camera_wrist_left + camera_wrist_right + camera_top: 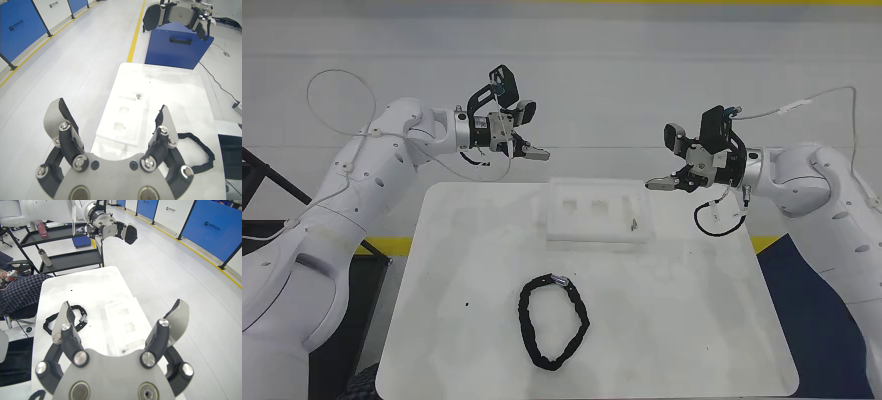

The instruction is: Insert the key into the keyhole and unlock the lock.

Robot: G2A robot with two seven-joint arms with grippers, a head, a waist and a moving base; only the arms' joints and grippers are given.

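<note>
- Left gripper (539,153) hangs raised just beyond the foam tray's (592,231) far corner at the left-arm end. Its jaws are spread wide and grip nothing.
- Right gripper (651,184) hangs raised at the tray's far corner at the right-arm end. Its jaws are likewise spread wide and empty.
- Fingers (63,110) on both units are curved grey metal plates lined with black ribbed pads.
- Writing: blue panels (213,228) and white panels on the floor beyond the tray carry printed lettering, not transcribed.
- Container: the tray is a flat white foam block, rectangular, with two squarish recesses and one long narrow one cut in a row.
- Contents: the key (635,222), small and metallic, lies at the recess nearest the right arm. Whether it sits in the recess or on its rim cannot be determined. The other two recesses hold nothing.
- Lock: a black fabric-sleeved chain (525,318) forms a closed loop on the table (462,300), on the robot's side of the tray and well apart from it. A short silver lock cylinder (82,318) joins the loop's ends on the side facing the tray.
- Table: white, smooth, with rounded corners.
</note>
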